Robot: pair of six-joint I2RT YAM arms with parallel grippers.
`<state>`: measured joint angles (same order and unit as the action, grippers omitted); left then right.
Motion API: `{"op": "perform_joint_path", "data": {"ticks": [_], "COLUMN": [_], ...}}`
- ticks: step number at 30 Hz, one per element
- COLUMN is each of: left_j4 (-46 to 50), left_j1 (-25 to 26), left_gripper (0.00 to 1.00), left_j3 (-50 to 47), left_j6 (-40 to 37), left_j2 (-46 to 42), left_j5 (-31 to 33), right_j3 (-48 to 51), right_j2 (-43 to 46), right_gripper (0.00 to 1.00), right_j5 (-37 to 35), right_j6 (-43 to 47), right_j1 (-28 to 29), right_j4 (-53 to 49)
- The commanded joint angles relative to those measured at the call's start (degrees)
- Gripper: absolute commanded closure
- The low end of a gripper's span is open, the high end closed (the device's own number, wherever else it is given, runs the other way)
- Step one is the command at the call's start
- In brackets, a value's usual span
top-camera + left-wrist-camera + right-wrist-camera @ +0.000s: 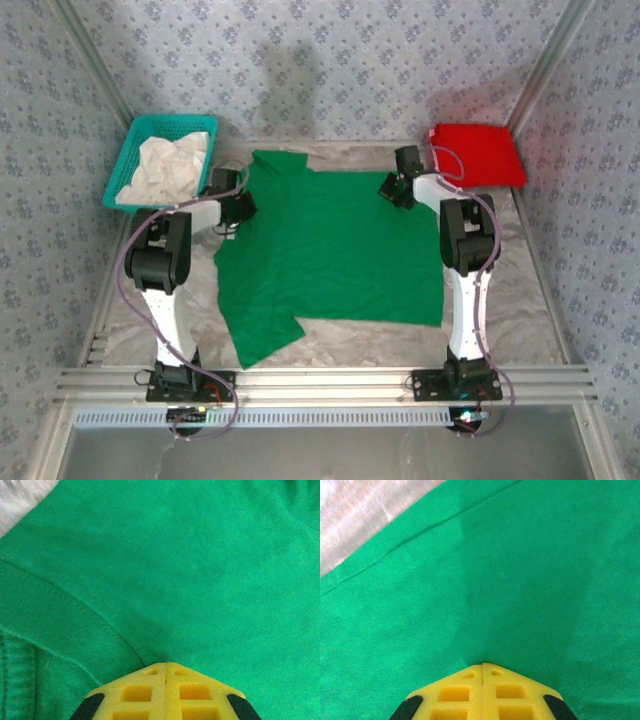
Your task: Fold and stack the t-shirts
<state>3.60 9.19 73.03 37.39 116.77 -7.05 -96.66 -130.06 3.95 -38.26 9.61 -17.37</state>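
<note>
Basket [127,160]: we see it, teal mesh, at the table's far-left corner.
Cloth [165,168]: white, crumpled inside the basket.
Table [350,345]: we see a pale marbled top.
Walls [350,70]: floral blue-grey wallpaper.

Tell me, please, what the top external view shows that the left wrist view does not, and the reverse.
Top external adds: the whole spread bright green fabric t-shirt, a folded bright red fabric t-shirt at the far right corner, a teal plastic mesh basket holding crumpled white cloth at far left, and the right hand on the green shirt's far edge. Left wrist adds: the ribbed collar band and fabric lying smooth around the shut yellow fingertips. Both share: the left hand on that green shirt at its collar.
</note>
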Motion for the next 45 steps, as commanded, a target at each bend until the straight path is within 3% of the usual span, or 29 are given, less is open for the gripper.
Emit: {"op": "perform_joint_path", "data": {"ticks": [1,5,8,12,17,20,26,29,32,38,41,45], "left_j4": [2.20,3.71,5.28,5.07,7.81,14.36,35.79,43.57,49.41,48.74,48.74,46.56], "left_j1": [-1.76,-2.77,-2.60,-1.67,1.76,5.66,13.59,14.31,17.87,23.92,28.79,30.93], "left_gripper": [1.00,1.00,0.83,0.56,0.47,0.42,0.27,0.27,0.30,0.34,0.34,0.34], "left_j3": [4.48,12.78,17.23,14.31,3.87,-3.60,-22.24,-30.83,-35.22,-42.71,-43.41,-44.61], "left_j6": [2.62,1.38,-1.43,-3.28,-4.10,-4.64,1.61,8.56,15.69,25.83,29.76,31.15], "left_j2": [4.32,8.55,7.76,-1.97,-19.38,-30.19,-50.01,-56.20,-62.55,-67.70,-67.17,-64.92], "left_j5": [1.44,0.94,0.67,1.25,2.65,5.51,11.80,7.74,7.99,5.14,6.92,6.75], "right_j3": [-5.83,-12.03,-13.46,-10.66,-3.24,7.18,43.13,55.24,60.41,60.55,59.84,60.10], "right_j2": [-6.81,-9.71,-8.60,-1.11,12.36,23.50,51.67,61.35,63.80,57.64,55.57,54.11], "right_gripper": [1.00,1.00,1.00,0.95,0.79,0.73,0.61,0.59,0.59,0.59,0.59,0.58], "right_j5": [2.16,1.56,2.23,2.92,2.65,0.86,-7.45,-7.94,-9.30,-10.88,-9.79,-9.99], "right_j6": [-3.63,-5.55,-5.86,-3.53,0.91,4.48,6.86,7.12,8.31,10.64,11.17,11.62], "right_j1": [-0.41,-0.44,-0.98,-0.99,-0.33,0.86,5.73,7.26,8.15,6.96,7.07,6.92], "right_j4": [-4.00,-5.78,-5.50,-4.99,-5.46,-5.66,-1.95,-0.60,-0.35,2.52,3.69,5.30]}}
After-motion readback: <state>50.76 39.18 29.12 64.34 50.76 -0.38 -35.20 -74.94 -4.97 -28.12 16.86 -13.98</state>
